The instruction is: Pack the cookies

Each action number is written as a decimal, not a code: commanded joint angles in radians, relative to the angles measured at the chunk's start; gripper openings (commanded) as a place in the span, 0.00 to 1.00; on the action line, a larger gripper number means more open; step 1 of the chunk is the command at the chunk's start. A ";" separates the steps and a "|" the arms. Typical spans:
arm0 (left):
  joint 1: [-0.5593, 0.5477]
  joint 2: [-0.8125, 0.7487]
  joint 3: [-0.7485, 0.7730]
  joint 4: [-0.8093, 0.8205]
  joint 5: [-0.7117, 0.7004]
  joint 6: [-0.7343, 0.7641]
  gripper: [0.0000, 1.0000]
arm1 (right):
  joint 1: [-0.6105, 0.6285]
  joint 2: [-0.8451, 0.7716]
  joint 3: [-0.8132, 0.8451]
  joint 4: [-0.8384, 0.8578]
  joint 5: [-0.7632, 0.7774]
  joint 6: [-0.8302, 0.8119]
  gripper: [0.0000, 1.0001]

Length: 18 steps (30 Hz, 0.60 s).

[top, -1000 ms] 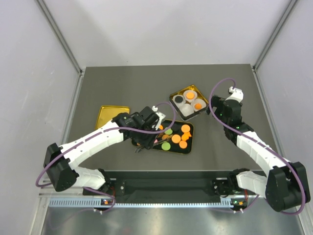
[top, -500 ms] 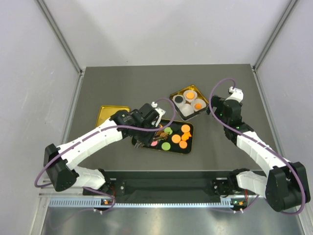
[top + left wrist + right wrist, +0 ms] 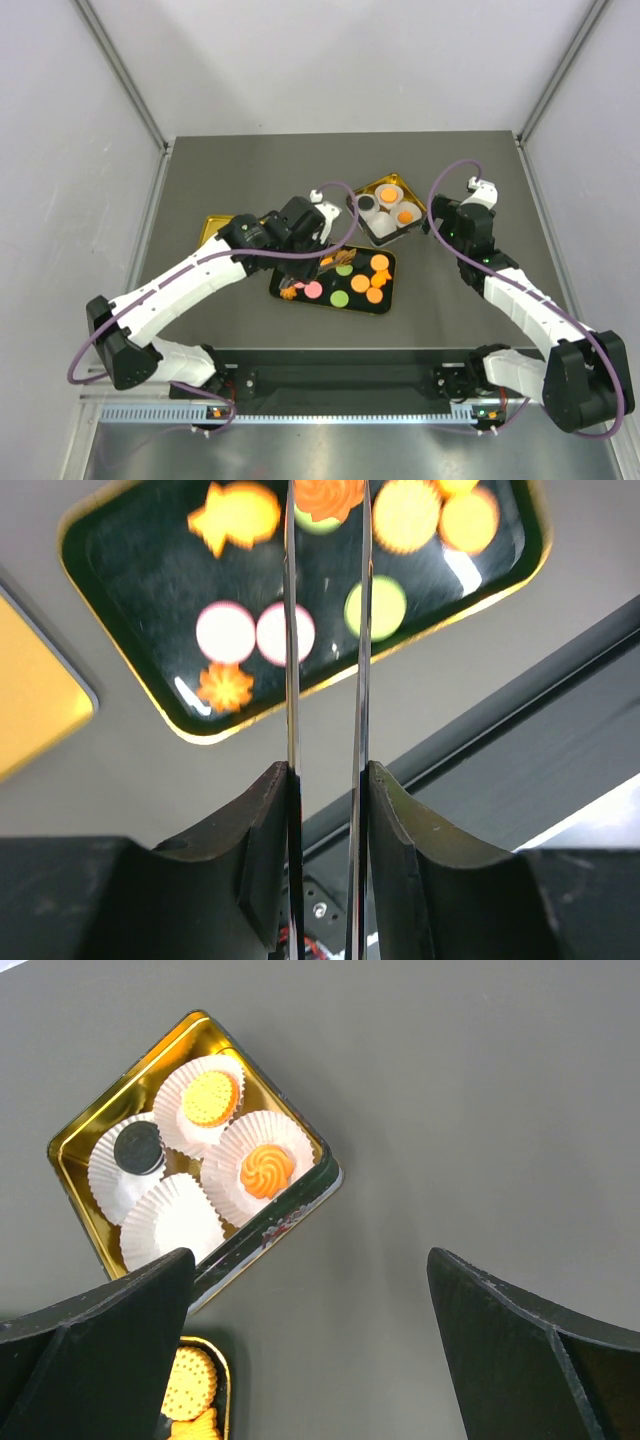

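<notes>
Orange, pink and green, the cookies lie flat in a black, gold-rimmed tray on the grey surface. We count two pink rounds side by side, two green rounds, scalloped orange rounds, an orange fish shape and a small orange flower. We see the left end effector above that tray, its thin blades drawn narrow on an orange rosette cookie pinched at their tips. The right end effector hangs spread wide, holding nothing, over bare surface just beside a gold tin of white paper cups. Three of the cups carry a piece each.
</notes>
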 commanded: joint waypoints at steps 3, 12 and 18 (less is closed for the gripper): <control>-0.002 0.072 0.143 0.109 -0.040 -0.004 0.36 | -0.012 0.001 0.017 0.043 -0.008 0.003 1.00; -0.002 0.308 0.365 0.201 -0.070 0.006 0.36 | -0.015 -0.029 0.007 0.038 0.015 0.000 1.00; -0.002 0.420 0.453 0.238 -0.077 0.022 0.36 | -0.013 -0.031 0.010 0.037 0.015 0.002 1.00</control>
